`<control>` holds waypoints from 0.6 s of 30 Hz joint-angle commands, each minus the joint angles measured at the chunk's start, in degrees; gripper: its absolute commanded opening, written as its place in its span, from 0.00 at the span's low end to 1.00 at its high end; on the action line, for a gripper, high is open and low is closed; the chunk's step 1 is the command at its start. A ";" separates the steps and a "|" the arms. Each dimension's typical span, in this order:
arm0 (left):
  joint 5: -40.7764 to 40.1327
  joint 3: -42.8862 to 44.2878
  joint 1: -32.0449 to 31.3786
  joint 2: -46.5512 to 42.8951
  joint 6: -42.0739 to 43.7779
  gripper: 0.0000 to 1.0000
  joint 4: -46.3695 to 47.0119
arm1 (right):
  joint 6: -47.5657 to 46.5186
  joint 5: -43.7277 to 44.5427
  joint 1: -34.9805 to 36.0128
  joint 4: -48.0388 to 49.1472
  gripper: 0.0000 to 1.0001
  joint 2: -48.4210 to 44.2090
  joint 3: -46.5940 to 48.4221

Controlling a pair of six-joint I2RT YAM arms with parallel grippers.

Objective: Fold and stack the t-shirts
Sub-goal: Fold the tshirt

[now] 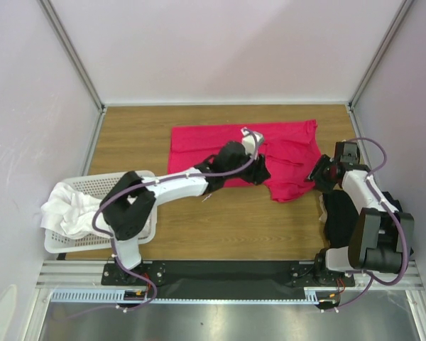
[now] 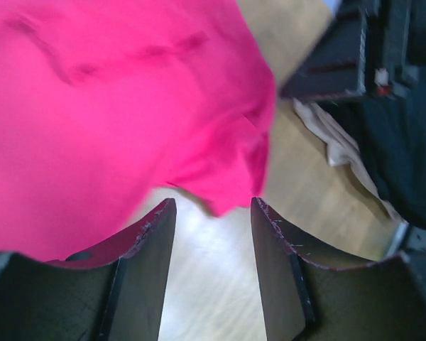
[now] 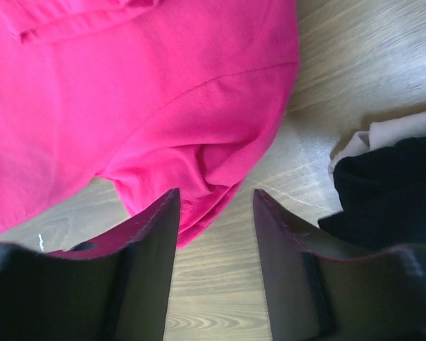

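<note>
Left claw (image 2: 213,207), right claw (image 3: 214,197) both spread, empty, at pink t-shirt (image 1: 199,142) edge.

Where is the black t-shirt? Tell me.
Top view: the black t-shirt lies at the table's right edge, beside the right arm, near the pink t-shirt.

Nothing legible in any of the three views: no text, brand, number or sign. The crimson-pink t-shirt (image 1: 291,153) shows only plain fabric. In the left wrist view there is a small red-and-white mark (image 2: 382,91) on the black arm housing (image 2: 341,64), too blurred to read.
</note>
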 commanded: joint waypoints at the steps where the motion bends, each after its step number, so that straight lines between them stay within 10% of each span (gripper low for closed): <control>1: -1.54 -2.14 -2.83 2.78 -5.24 0.52 6.59 | 3.34 -1.80 0.45 8.95 0.47 -0.80 -3.62; 18: -12.09 -2.41 -9.96 11.65 -5.77 0.44 9.34 | 1.95 5.76 3.70 9.32 0.35 -7.22 -12.25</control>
